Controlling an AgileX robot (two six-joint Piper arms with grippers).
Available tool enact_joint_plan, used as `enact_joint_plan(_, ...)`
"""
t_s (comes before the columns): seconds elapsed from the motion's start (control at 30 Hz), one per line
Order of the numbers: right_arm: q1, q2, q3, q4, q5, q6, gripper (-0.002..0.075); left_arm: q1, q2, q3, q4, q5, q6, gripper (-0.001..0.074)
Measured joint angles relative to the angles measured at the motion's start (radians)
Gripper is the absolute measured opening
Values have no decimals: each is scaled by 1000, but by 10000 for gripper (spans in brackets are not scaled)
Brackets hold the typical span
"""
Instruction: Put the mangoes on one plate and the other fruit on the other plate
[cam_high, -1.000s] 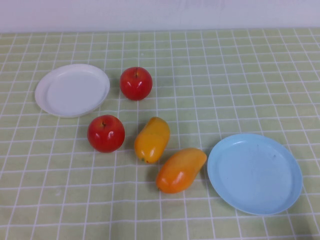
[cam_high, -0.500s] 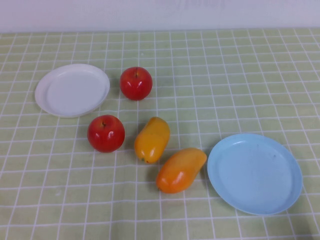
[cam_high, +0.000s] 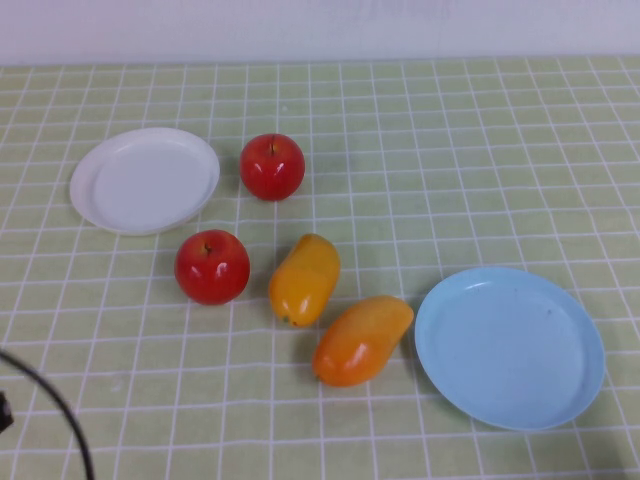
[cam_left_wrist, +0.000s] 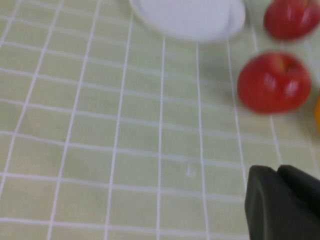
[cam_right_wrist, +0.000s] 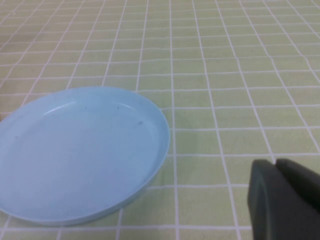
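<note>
We note both mangoes (cam_high: 304, 279) (cam_high: 361, 339) and both apples (cam_high: 272, 166) (cam_high: 212, 266) on the cloth, between the white plate (cam_high: 145, 180) far left and blue plate (cam_high: 509, 346) near right. Left gripper (cam_left_wrist: 283, 200) and right gripper (cam_right_wrist: 282, 197) hang clenched, holding nothing, only the right one near its side's plate.

We see a light green surface (cam_high: 450, 150) with a grid of white lines. One plate (cam_high: 145, 180) is white and the other plate (cam_high: 510, 345) is light blue. Two apples (cam_high: 272, 166) (cam_high: 212, 266) are shiny red. Two mangoes (cam_high: 304, 279) (cam_high: 362, 339) are orange-yellow. The left gripper (cam_left_wrist: 282, 205) and the right gripper (cam_right_wrist: 285, 202) are black.
</note>
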Motion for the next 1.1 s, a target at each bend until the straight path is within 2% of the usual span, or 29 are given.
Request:
enact_joint_plan(0.13, 0, 0, 0, 0, 0, 0, -16, 0, 199, -168, 4, 180, 122, 1)
enact_joint_plan(0.3, 0, 0, 0, 0, 0, 0, -16, -6, 412, -330, -35, 246, 242, 1)
enact_joint_plan(0.43, 0, 0, 0, 0, 0, 0, -16, -107, 604, -453, -40, 255, 274, 0)
enact_joint_plan(0.63, 0, 0, 0, 0, 0, 0, -16, -343, 926, -717, 114, 379, 203, 0)
enact_joint_plan(0.8, 0, 0, 0, 0, 0, 0, -15, -406, 1097, -907, 136, 482, 197, 10)
enact_joint_plan(0.9, 0, 0, 0, 0, 0, 0, -16, -408, 1160, -971, 136, 497, 198, 85)
enact_joint_plan(0.93, 0, 0, 0, 0, 0, 0, -16, -408, 1174, -979, 136, 497, 198, 137)
enact_joint_plan(1.0, 0, 0, 0, 0, 0, 0, -16, -408, 1192, -989, 140, 497, 199, 267)
enact_joint_plan(1.1, 0, 0, 0, 0, 0, 0, -16, -408, 1213, -991, 144, 474, 199, 524)
